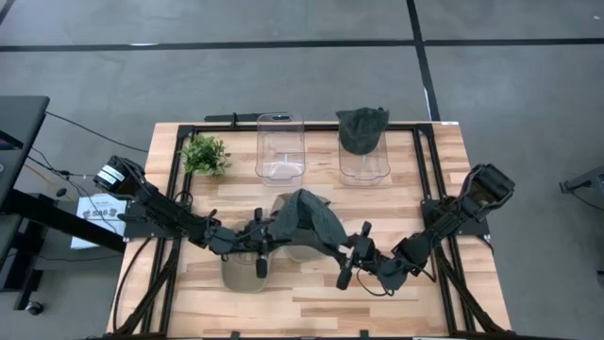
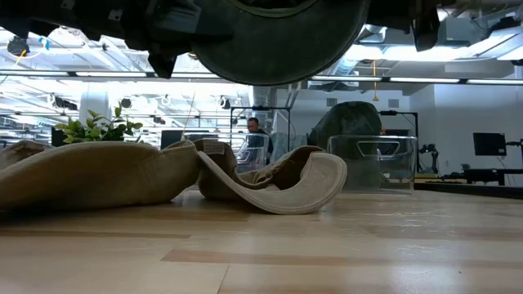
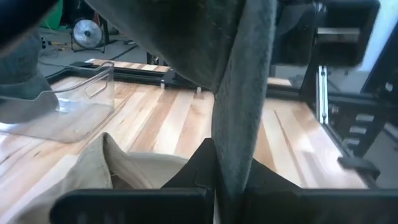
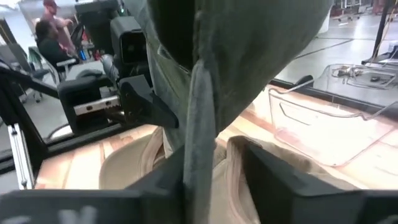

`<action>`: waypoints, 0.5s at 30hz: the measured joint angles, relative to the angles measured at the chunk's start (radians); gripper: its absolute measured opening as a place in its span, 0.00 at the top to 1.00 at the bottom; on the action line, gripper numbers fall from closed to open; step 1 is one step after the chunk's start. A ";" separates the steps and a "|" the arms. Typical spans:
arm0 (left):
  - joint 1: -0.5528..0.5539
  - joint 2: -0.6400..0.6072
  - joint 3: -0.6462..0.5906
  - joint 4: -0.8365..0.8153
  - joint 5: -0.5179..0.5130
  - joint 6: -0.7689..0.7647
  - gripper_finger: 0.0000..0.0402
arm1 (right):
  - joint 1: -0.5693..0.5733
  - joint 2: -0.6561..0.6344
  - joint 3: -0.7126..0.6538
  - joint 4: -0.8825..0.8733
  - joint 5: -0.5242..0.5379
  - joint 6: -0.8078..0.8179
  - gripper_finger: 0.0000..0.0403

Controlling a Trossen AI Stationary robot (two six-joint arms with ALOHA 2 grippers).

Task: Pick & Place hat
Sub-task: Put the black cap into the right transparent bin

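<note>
Hat (image 1: pixel 307 219) hangs between both grippers, hiding the tan hat (image 2: pixel 122 175) beneath. Left gripper (image 1: pixel 261 238), at nine o'clock, pinches its brim; right gripper (image 1: pixel 351 255), at four o'clock, seems half spread around the fabric.

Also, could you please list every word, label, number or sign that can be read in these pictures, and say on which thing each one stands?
No text can be read in any view.
White sheet beside the table's left edge, near the left arm's base: dark print on it, too small to read.
Sticker on the left arm's base: a white patch, too small to read.
Dark hat, tan hat, clear bins: no lettering visible.
</note>
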State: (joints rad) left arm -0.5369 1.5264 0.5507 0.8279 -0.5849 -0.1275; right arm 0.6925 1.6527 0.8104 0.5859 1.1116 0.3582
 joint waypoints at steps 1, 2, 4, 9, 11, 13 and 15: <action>0.000 -0.005 0.000 -0.020 0.002 0.011 0.97 | 0.005 -0.007 0.000 -0.012 0.001 0.000 0.63; 0.000 -0.014 0.000 -0.048 0.006 0.015 0.97 | 0.011 -0.015 0.000 -0.020 0.001 0.000 0.59; 0.001 -0.039 0.000 -0.121 0.011 0.014 0.97 | 0.030 -0.035 0.000 -0.045 0.000 0.000 0.51; -0.020 -0.116 0.000 -0.293 0.017 -0.017 0.97 | 0.083 -0.084 0.000 -0.090 0.013 0.000 0.40; -0.040 -0.138 0.000 -0.340 0.018 -0.020 0.97 | 0.100 -0.092 0.000 -0.099 0.015 0.000 0.39; -0.058 -0.153 0.000 -0.382 0.039 -0.021 0.97 | 0.112 -0.096 0.000 -0.099 0.017 0.000 0.38; -0.070 -0.157 0.000 -0.406 0.101 -0.024 0.97 | 0.113 -0.096 0.000 -0.095 0.016 0.000 0.38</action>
State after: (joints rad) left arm -0.6070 1.3697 0.5507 0.4221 -0.4839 -0.1519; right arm 0.8055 1.5566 0.8104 0.4909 1.1276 0.3580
